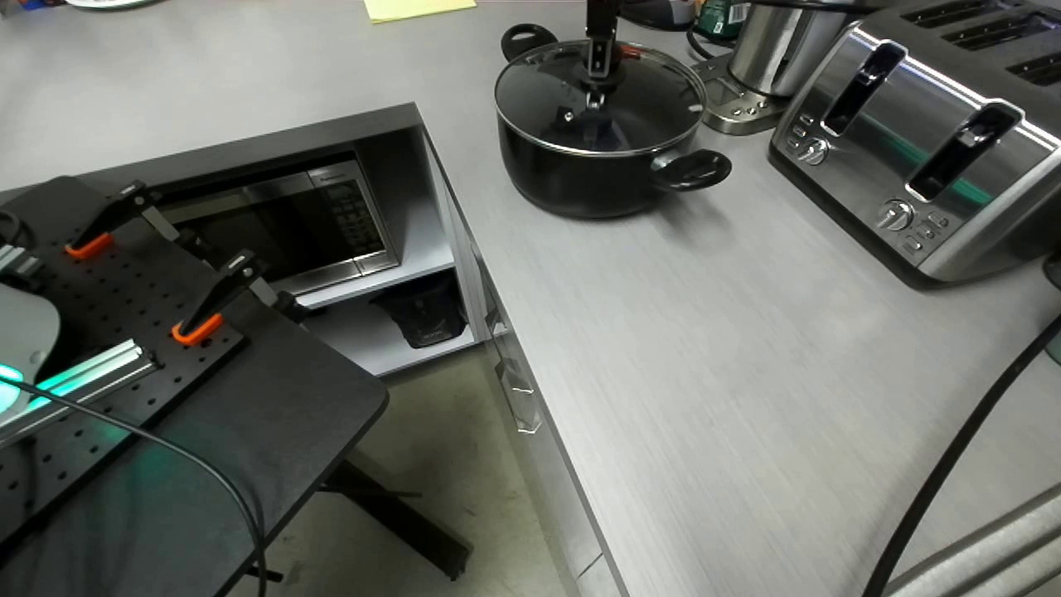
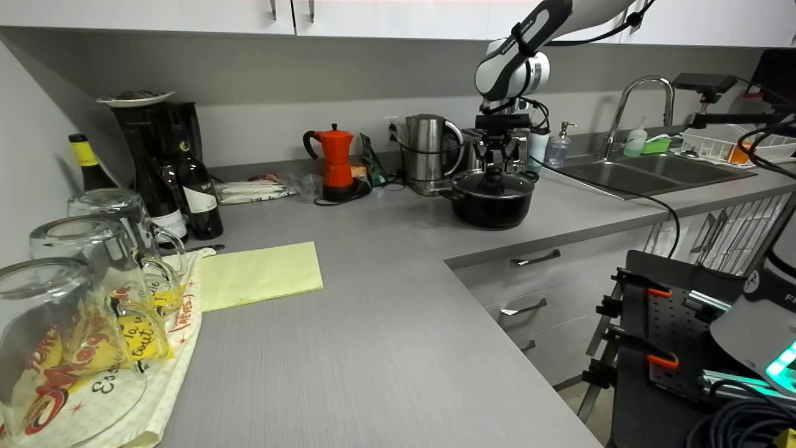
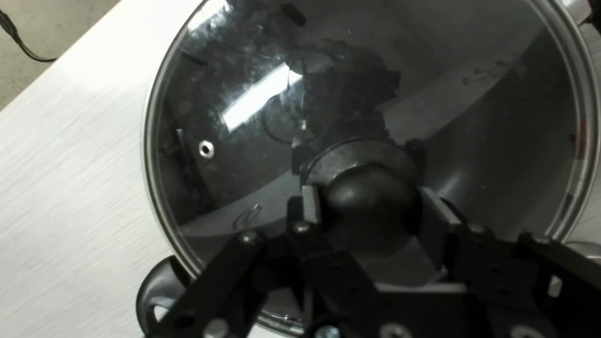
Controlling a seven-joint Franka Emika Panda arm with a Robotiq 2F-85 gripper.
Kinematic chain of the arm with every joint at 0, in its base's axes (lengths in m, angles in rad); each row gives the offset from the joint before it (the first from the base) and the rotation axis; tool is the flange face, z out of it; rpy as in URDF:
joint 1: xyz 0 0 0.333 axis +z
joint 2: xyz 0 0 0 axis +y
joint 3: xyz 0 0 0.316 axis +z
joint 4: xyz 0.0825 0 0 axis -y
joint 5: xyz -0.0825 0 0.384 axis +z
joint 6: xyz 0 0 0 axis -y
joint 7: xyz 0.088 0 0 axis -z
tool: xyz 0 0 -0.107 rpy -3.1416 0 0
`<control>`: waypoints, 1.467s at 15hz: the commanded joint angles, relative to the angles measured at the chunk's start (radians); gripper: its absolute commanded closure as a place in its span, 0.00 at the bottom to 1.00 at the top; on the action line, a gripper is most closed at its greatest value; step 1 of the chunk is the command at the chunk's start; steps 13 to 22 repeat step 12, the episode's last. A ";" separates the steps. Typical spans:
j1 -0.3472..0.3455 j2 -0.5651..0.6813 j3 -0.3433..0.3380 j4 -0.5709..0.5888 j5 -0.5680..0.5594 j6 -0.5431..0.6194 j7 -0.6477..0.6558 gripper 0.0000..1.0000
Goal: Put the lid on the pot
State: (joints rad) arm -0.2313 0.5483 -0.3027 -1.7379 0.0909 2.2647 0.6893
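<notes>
The black pot (image 1: 572, 182) stands upright on the grey counter, and it also shows in an exterior view (image 2: 491, 213). The clear glass lid (image 1: 539, 108) lies over the pot's mouth, its metal rim lined up with the pot's rim with no visible gap. In the wrist view the lid (image 3: 225, 173) fills most of the picture, with one pot handle (image 3: 162, 293) below its rim. My gripper (image 3: 368, 206) has its fingers on both sides of the dark centre knob, which fills the space between the pads. The gripper also shows above the lid in an exterior view (image 2: 494, 160).
A silver toaster (image 1: 928, 157) and a steel kettle (image 2: 426, 149) stand near the pot. A red moka pot (image 2: 337, 158) is by the wall. A yellow cloth (image 2: 261, 274) and glass mugs (image 2: 81, 249) lie farther along. The counter's front edge (image 1: 497, 290) runs close to the pot.
</notes>
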 commanded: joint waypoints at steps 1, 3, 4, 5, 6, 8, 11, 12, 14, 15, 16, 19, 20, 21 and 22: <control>0.001 -0.041 0.001 -0.041 0.015 0.017 -0.006 0.23; 0.006 -0.061 0.000 -0.065 0.009 0.032 -0.010 0.13; 0.009 -0.074 0.000 -0.080 0.007 0.043 -0.013 0.06; 0.016 -0.096 -0.001 -0.107 -0.002 0.059 -0.015 0.01; 0.023 -0.119 -0.001 -0.135 -0.008 0.078 -0.022 0.00; 0.042 -0.175 -0.004 -0.205 -0.031 0.118 -0.034 0.00; 0.068 -0.259 -0.004 -0.303 -0.072 0.159 -0.057 0.00; 0.077 -0.286 -0.004 -0.335 -0.091 0.168 -0.060 0.00; 0.077 -0.286 -0.004 -0.335 -0.091 0.168 -0.060 0.00; 0.077 -0.286 -0.004 -0.335 -0.091 0.168 -0.060 0.00; 0.077 -0.286 -0.004 -0.335 -0.091 0.168 -0.060 0.00; 0.077 -0.286 -0.004 -0.335 -0.091 0.168 -0.060 0.00; 0.077 -0.286 -0.004 -0.335 -0.091 0.168 -0.060 0.00; 0.077 -0.286 -0.004 -0.335 -0.091 0.168 -0.060 0.00; 0.077 -0.286 -0.004 -0.335 -0.091 0.168 -0.060 0.00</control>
